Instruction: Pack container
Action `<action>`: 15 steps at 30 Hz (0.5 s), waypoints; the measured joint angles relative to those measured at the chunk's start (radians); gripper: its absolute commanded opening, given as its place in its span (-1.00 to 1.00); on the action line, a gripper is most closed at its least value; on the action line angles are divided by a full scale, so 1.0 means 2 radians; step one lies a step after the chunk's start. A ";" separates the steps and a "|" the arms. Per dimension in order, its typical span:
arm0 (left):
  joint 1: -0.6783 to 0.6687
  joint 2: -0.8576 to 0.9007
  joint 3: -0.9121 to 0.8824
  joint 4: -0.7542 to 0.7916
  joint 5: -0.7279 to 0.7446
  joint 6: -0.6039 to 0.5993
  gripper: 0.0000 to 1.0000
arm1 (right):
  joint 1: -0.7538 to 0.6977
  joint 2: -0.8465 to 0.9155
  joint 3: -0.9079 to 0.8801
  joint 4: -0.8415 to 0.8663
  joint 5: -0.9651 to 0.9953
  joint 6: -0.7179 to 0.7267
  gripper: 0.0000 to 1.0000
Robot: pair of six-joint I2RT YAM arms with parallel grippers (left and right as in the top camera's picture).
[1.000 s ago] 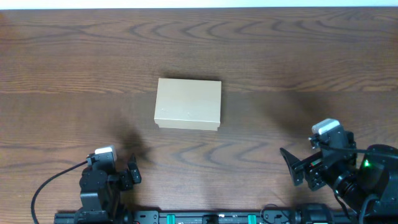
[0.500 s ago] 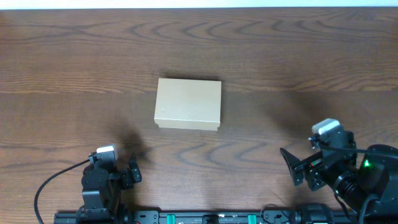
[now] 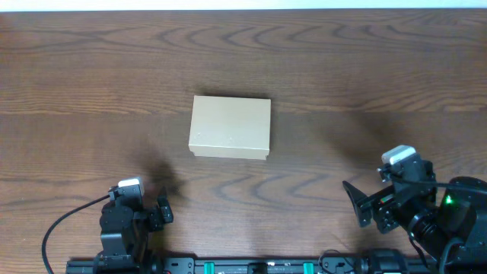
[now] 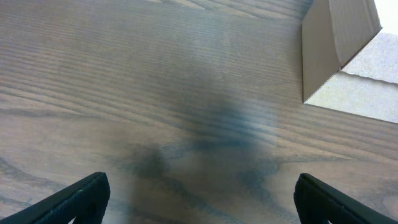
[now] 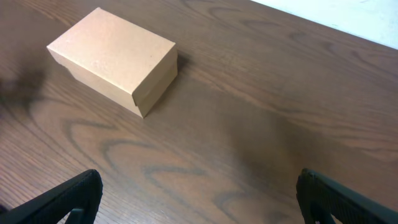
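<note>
The container (image 3: 230, 126) is a small tan cardboard box, lid shut, lying flat at the middle of the wooden table. It also shows in the right wrist view (image 5: 115, 57) at upper left, and its corner shows in the left wrist view (image 4: 339, 59) at upper right. My left gripper (image 3: 161, 211) is open and empty near the front edge, left of the box and well short of it; its fingertips frame bare wood (image 4: 199, 199). My right gripper (image 3: 354, 202) is open and empty at the front right, apart from the box (image 5: 199, 199).
The wooden table (image 3: 365, 68) stretches around the box on all sides. A pale strip runs along its far edge (image 3: 243, 4). A black rail with green clips lies along the front edge (image 3: 251, 266).
The left arm has shifted very slightly between the earliest frame and now. The box and the right arm have not moved.
</note>
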 measured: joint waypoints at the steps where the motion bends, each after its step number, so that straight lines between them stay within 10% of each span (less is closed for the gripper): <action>1: 0.000 0.000 0.000 0.000 0.000 0.000 0.91 | 0.000 0.000 0.000 0.000 0.000 0.000 0.99; 15: 0.000 0.000 -0.001 0.001 0.000 0.000 0.91 | 0.000 -0.071 -0.128 0.073 0.024 0.000 0.99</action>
